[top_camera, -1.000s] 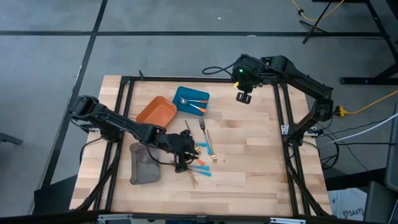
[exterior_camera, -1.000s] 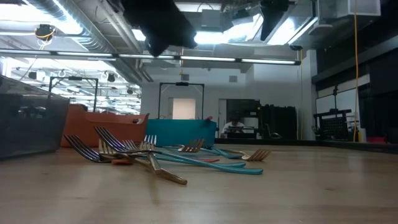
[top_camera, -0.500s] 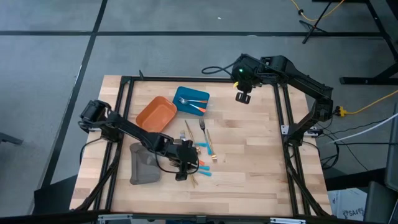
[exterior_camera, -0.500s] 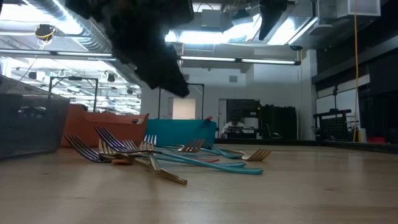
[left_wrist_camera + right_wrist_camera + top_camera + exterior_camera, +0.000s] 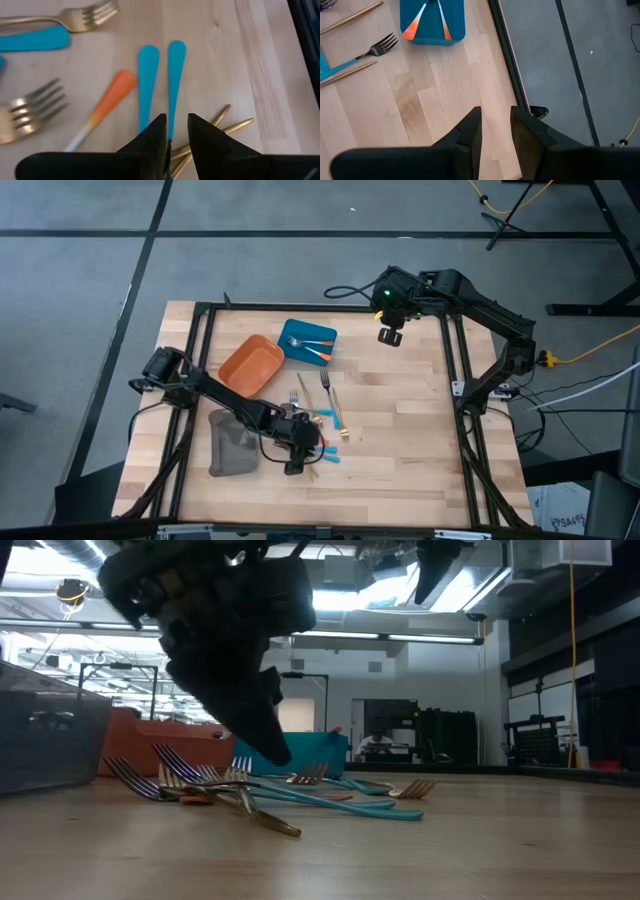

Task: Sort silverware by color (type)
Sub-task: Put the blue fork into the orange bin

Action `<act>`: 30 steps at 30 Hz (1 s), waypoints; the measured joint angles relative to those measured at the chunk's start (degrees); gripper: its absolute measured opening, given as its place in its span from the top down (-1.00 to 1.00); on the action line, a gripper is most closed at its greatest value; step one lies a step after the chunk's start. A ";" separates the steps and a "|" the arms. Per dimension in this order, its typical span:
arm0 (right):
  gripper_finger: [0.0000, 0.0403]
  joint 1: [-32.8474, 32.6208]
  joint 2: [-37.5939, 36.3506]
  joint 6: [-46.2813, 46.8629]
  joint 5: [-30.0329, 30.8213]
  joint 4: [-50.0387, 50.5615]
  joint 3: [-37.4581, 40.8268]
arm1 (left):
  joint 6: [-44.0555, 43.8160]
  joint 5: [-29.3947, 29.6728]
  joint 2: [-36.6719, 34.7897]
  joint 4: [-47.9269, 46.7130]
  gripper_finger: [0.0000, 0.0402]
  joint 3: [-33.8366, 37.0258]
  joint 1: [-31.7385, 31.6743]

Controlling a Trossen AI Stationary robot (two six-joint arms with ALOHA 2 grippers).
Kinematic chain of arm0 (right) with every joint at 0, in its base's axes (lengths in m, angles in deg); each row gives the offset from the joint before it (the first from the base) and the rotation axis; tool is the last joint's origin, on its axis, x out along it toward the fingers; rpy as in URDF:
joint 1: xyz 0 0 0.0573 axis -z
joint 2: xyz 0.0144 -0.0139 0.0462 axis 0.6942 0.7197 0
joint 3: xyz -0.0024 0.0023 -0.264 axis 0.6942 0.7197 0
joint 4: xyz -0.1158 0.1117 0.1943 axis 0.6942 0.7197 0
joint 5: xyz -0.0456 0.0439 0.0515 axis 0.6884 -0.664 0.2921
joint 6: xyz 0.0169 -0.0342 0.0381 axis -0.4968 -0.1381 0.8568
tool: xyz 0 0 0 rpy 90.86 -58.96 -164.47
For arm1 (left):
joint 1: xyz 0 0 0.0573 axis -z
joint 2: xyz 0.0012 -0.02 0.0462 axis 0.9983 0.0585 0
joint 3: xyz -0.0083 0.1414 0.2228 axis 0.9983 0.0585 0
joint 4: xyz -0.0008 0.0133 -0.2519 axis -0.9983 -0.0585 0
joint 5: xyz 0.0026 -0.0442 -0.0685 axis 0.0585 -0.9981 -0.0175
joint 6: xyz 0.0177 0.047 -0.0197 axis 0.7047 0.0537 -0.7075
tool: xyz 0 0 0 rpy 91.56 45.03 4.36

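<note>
The silverware [image 5: 328,420] lies in a loose pile mid-table: gold forks, blue-handled and orange-handled pieces, flat on the wood. My left gripper [image 5: 304,446] hovers over the pile's near side, fingers pointing down and narrowly open. In the left wrist view my left gripper [image 5: 175,122] stands just above one of two parallel blue handles [image 5: 176,75], beside an orange handle [image 5: 112,97]. The low view shows its fingertip [image 5: 276,754] clear of the table. My right gripper [image 5: 390,335] waits open, raised near the far edge.
A blue tray [image 5: 297,330] holding two orange-handled pieces [image 5: 320,352] sits at the far side, with an orange tray [image 5: 250,362] to its left. A grey tray [image 5: 230,445] lies left of the pile. Bare wood stretches right of the pile. Black frame rails border the table.
My left gripper has moved toward the table's near edge, and has come down over the near side of the silverware pile. The silverware has not moved.
</note>
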 joint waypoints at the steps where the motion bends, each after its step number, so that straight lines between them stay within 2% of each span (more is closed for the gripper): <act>1: 0.54 0.00 0.00 -0.01 -0.01 0.00 0.00 | 0.01 0.27 0.14 0.00 0.63 0.00 0.18; 14: 0.54 0.00 0.00 0.05 0.00 -0.01 0.00 | 4.29 4.89 0.16 -0.44 0.63 0.04 1.34; 30: 0.54 0.00 0.02 0.07 -0.07 -0.13 0.00 | 4.57 5.06 2.66 -2.23 0.64 0.00 2.56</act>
